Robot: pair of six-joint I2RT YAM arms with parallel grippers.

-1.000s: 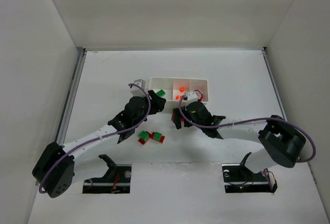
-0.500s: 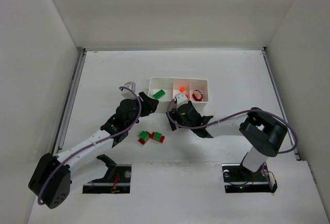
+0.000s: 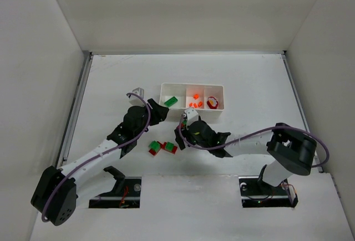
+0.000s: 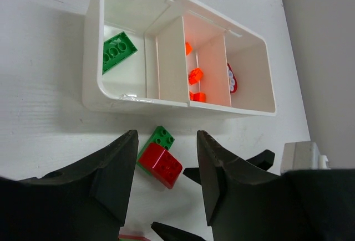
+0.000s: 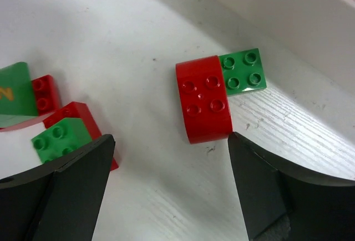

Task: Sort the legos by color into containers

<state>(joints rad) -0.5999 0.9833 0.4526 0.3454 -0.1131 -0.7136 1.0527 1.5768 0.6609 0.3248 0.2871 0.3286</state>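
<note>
As the right tool (image 5: pixel 169 148) gapes, legos (image 5: pixel 60 134) sit half-hidden.

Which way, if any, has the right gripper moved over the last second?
Yes. The right gripper has drawn back from the white tray toward the near edge and slightly left, now open beside the loose bricks.
</note>
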